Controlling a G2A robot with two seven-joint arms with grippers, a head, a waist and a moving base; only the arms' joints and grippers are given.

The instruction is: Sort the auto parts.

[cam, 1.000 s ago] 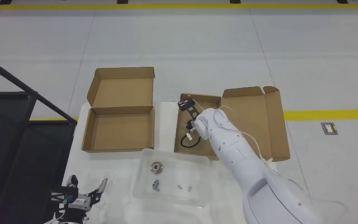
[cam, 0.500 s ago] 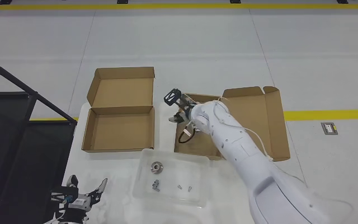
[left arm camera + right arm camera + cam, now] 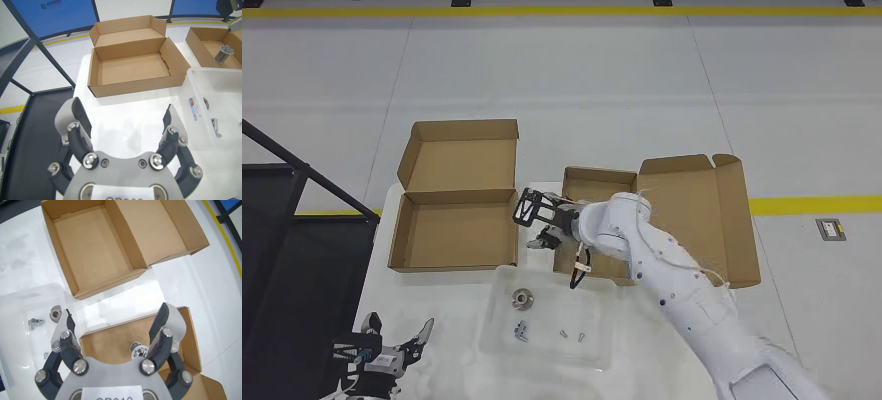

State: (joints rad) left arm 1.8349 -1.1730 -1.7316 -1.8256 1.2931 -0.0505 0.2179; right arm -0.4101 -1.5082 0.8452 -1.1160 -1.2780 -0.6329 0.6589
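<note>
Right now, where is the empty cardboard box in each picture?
Top view: empty cardboard box, beyond the clear tray's left end.
Left wrist view: the box lies ahead of the open left end effector.
Right wrist view: box beyond the open right end effector.
Shared landmark: the clear tray.

Left gripper (image 3: pixel 122 106) hangs over the white table (image 3: pixel 83 75), black-ribbed fingers (image 3: pixel 81 115) spread wide, nothing between them. Beyond it sits a brown cardboard box (image 3: pixel 132 85), lid flap standing up. Beside that box is a clear plastic bin (image 3: pixel 208 69) with a small grey metal bracket (image 3: pixel 216 126) inside. In a second cardboard box (image 3: pixel 194 51), a silver cylindrical part (image 3: pixel 223 54) stands upright.
</note>
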